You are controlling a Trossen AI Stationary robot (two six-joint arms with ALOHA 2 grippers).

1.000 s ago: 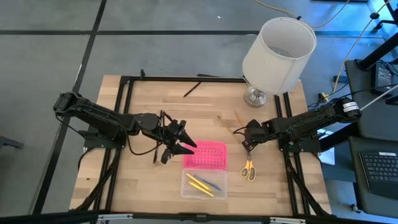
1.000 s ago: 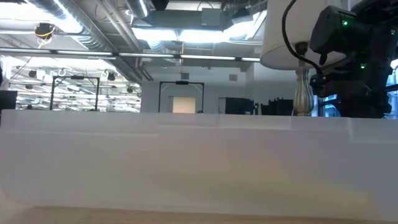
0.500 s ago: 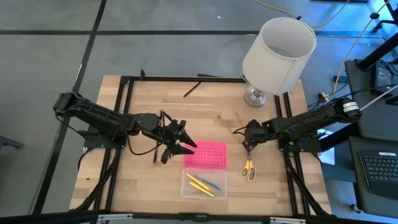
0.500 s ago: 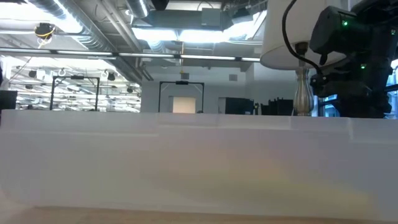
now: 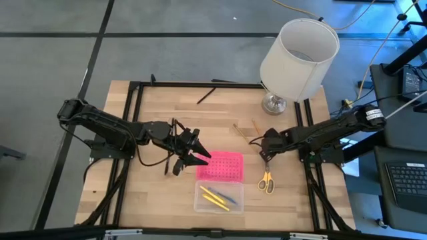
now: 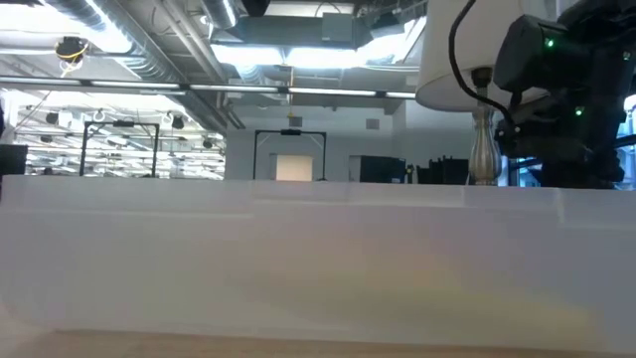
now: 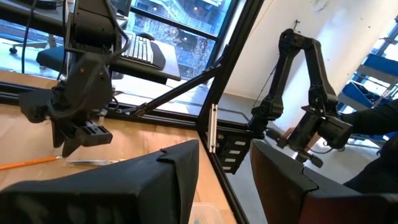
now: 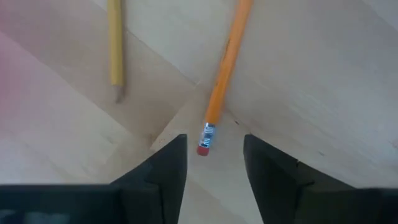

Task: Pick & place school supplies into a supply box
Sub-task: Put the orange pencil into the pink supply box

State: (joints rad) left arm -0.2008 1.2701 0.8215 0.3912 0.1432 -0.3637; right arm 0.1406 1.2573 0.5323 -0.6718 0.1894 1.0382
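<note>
The supply box lies open at the table's near middle: its pink lid (image 5: pixel 219 165) lies flat beyond the clear base (image 5: pixel 219 197), which holds yellow pencils and a blue pen. My left gripper (image 5: pixel 195 153) is open and empty. My right gripper (image 5: pixel 265 151) is open and points down. Its fingers stand on either side of the eraser end (image 8: pixel 203 147) of an orange pencil (image 8: pixel 227 59) without touching it. A yellow pencil (image 8: pixel 114 43) lies beside it. Yellow-handled scissors (image 5: pixel 266 181) lie right of the box. Seen from above, my left gripper has one fingertip over the pink lid's far left corner; I cannot tell whether it touches the lid.
A white-shaded lamp (image 5: pixel 297 57) stands at the table's far right, just beyond the right arm. A black pen (image 5: pixel 205 95) lies near the far edge. A black frame (image 5: pixel 137 120) runs along the table's edges. Bare wood shows at the far left.
</note>
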